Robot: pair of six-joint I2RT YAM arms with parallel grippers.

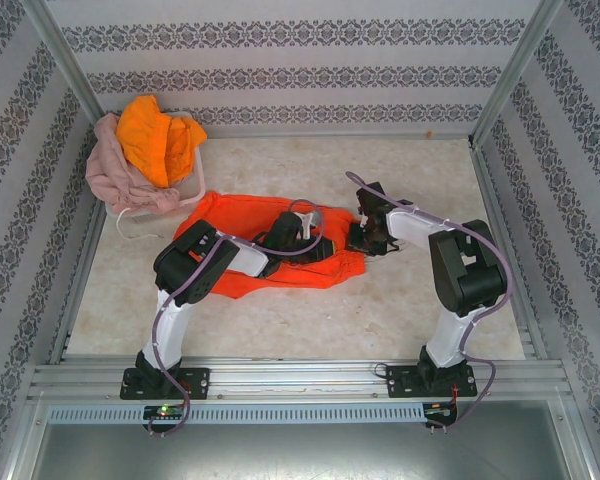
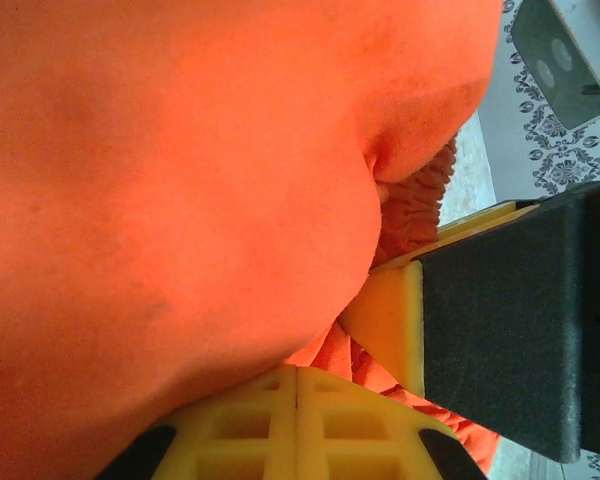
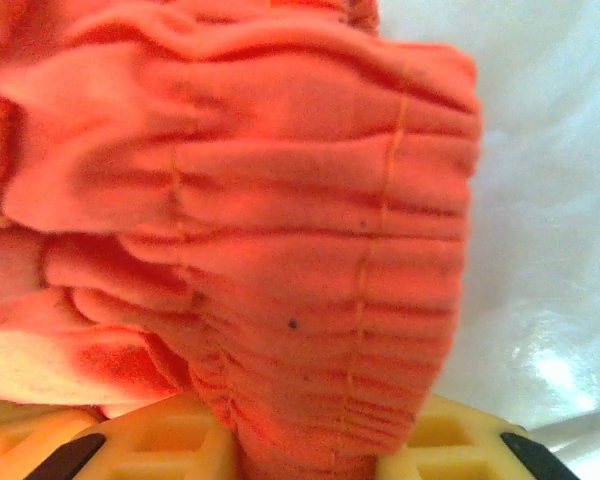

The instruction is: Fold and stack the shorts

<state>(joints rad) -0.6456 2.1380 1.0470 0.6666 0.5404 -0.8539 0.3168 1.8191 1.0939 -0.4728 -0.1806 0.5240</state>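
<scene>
The red-orange shorts [image 1: 235, 215] lie spread on the table's middle. My left gripper [image 1: 310, 232] rests on their right part. In the left wrist view its yellow fingers [image 2: 297, 372] are pressed together, and red-orange cloth [image 2: 180, 180] comes out right at the tips. My right gripper [image 1: 363, 238] is at the shorts' right edge, closing on the gathered elastic waist [image 3: 280, 200], which is bunched between its fingers [image 3: 310, 450]. The right gripper's yellow and black finger [image 2: 395, 320] stands close beside the left one. The dusty pink shorts [image 1: 115, 165] and yellow-orange shorts [image 1: 160, 135] are heaped at the back left.
A white mesh basket [image 1: 197, 175] holds the pink and yellow-orange shorts in the back left corner. Patterned walls and metal rails [image 1: 280, 375] close in the pale table [image 1: 430, 180]. Bare tabletop lies to the right and front of the red-orange shorts.
</scene>
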